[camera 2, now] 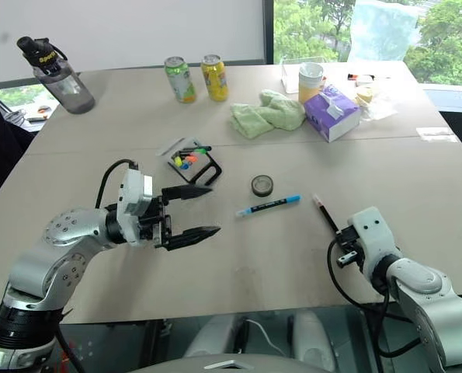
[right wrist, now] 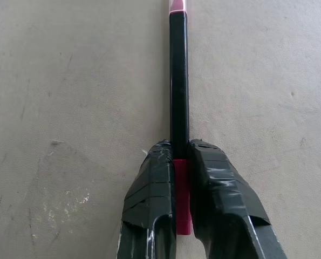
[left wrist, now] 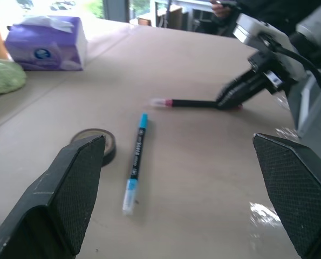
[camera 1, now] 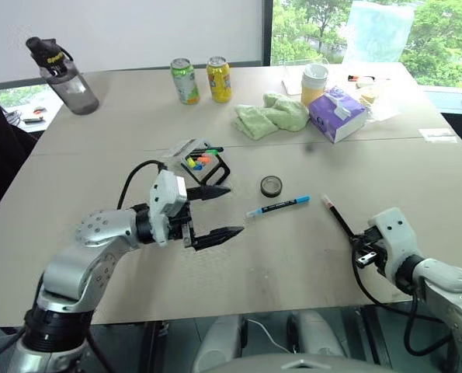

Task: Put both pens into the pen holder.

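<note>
The black pen (right wrist: 178, 81) with pink-red ends lies flat on the table at the right, and my right gripper (right wrist: 180, 148) is shut on its near pink end. In the head views the same pen (camera 1: 338, 215) runs from my right gripper (camera 1: 360, 247) away toward the table's middle. The light blue pen (camera 1: 277, 207) lies loose on the table between the two arms. Its white tip points toward my left gripper (camera 1: 236, 210), which hovers open with nothing between its fingers. The pen holder (camera 1: 203, 167), a black square frame with short coloured markers in it, stands just behind the left gripper.
A small round dark tin (camera 1: 271, 186) sits just behind the blue pen. Farther back are a green cloth (camera 1: 273, 115), a purple tissue box (camera 1: 337, 113), a cup (camera 1: 314, 81), two cans (camera 1: 185, 81) and a water bottle (camera 1: 64, 76) at far left.
</note>
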`<state>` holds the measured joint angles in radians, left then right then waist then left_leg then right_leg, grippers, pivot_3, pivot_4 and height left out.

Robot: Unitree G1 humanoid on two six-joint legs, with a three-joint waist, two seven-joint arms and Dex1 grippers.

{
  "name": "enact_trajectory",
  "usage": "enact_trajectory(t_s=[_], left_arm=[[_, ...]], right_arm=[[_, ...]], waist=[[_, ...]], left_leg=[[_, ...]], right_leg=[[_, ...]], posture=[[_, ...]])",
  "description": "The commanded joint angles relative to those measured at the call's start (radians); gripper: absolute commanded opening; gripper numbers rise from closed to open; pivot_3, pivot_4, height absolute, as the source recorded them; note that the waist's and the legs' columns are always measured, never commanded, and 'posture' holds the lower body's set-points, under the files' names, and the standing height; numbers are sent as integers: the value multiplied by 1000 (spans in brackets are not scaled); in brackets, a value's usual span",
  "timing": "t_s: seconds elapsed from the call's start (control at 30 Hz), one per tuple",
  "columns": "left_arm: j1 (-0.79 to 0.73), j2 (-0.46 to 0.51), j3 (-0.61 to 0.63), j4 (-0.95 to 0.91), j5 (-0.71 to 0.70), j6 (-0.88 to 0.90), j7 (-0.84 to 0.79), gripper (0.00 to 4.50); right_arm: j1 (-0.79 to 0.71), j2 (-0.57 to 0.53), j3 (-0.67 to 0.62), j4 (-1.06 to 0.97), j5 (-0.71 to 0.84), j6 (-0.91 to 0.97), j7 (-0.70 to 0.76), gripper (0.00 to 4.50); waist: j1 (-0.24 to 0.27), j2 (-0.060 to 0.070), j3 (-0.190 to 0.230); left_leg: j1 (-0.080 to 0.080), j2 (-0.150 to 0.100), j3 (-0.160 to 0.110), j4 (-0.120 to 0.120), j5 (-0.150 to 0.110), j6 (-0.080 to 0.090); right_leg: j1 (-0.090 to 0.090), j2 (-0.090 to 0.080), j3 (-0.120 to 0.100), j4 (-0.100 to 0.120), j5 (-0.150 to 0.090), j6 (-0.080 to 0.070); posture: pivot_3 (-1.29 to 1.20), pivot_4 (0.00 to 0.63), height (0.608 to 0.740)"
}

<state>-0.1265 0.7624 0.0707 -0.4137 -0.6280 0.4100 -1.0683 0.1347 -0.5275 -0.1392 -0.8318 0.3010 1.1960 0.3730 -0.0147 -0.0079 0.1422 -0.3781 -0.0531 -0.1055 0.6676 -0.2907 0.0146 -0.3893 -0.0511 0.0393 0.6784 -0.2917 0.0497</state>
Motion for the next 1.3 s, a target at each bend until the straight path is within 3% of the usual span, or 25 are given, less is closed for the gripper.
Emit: enact_trajectory(t_s=[0.03, 0.23, 0.37, 0.47, 0.6, 0.83, 1.17, 1.2, 1.23, 1.3], left_arm=[[-12, 25, 16, -25, 10, -39, -40, 4500], [-30, 24, 8, -8, 27, -52, -49, 4500], [-37, -28, 11, -6, 16, -17, 31, 4500], [-69, -110, 33, -5, -46, 80, 167, 4500], [-113, -257, 86, -17, -211, 213, 382, 4500], [-152, -522, 102, -58, -458, 316, 721, 4500], [-168, -543, 76, -69, -500, 314, 757, 4500], [-165, -540, 70, -72, -498, 317, 752, 3985], [-162, -537, 62, -76, -498, 319, 746, 3788], [-156, -530, 50, -84, -501, 323, 734, 2799]], right_arm=[[2, -7, -11, 30, -17, -9, -25, 14], [-13, -28, -5, 53, -17, -68, -5, 14], [-87, -7, -8, 77, -5, -238, 22, 14], [-163, 36, 26, 79, 14, -463, 84, 14], [-186, -10, 135, 115, -67, -691, 169, 14], [-239, 4, 180, 159, -62, -843, 216, 14], [-224, -27, 215, 157, -67, -882, 276, 14], [-224, -30, 217, 157, -71, -882, 278, 0], [-222, -33, 218, 155, -73, -883, 280, 0], [-220, -35, 218, 153, -75, -882, 282, 0]], waist=[[0, 0, 0], [-1, -1, 0], [-1, 0, 0], [-2, 1, 1], [1, 0, 1], [0, -1, 1], [2, -1, 1], [2, -1, 1], [2, -1, 1], [2, -1, 1]], left_leg=[[0, 0, 0, 0, 0, 0], [1, 0, 0, 0, 0, 0], [1, 0, 0, 0, 0, 0], [0, 0, 0, 0, 0, 0], [-1, 0, -2, 1, 0, 0], [-1, -1, -3, 1, 0, 0], [-1, -1, -3, 1, 0, 0], [-1, -1, -3, 1, 0, 0], [-1, -1, -3, 1, 0, -1], [-1, -1, -3, 1, 0, -1]], right_leg=[[0, 0, 0, 0, 0, 0], [1, 0, 0, 0, 0, 0], [1, 0, 0, 0, 0, 0], [0, 0, 0, 0, 0, 0], [0, 0, -2, 0, 0, 0], [0, -1, -2, 0, 0, 1], [0, 0, -2, 0, 0, 1], [0, 0, -2, 0, 0, 1], [0, 0, -2, 0, 0, 1], [0, 0, -2, 0, 0, 1]], posture=[[0, 150, 740], [0, 150, 740], [0, 150, 740], [0, 150, 740], [0, 150, 740], [0, 150, 740], [0, 150, 740], [0, 150, 740], [0, 150, 740], [0, 150, 740]])
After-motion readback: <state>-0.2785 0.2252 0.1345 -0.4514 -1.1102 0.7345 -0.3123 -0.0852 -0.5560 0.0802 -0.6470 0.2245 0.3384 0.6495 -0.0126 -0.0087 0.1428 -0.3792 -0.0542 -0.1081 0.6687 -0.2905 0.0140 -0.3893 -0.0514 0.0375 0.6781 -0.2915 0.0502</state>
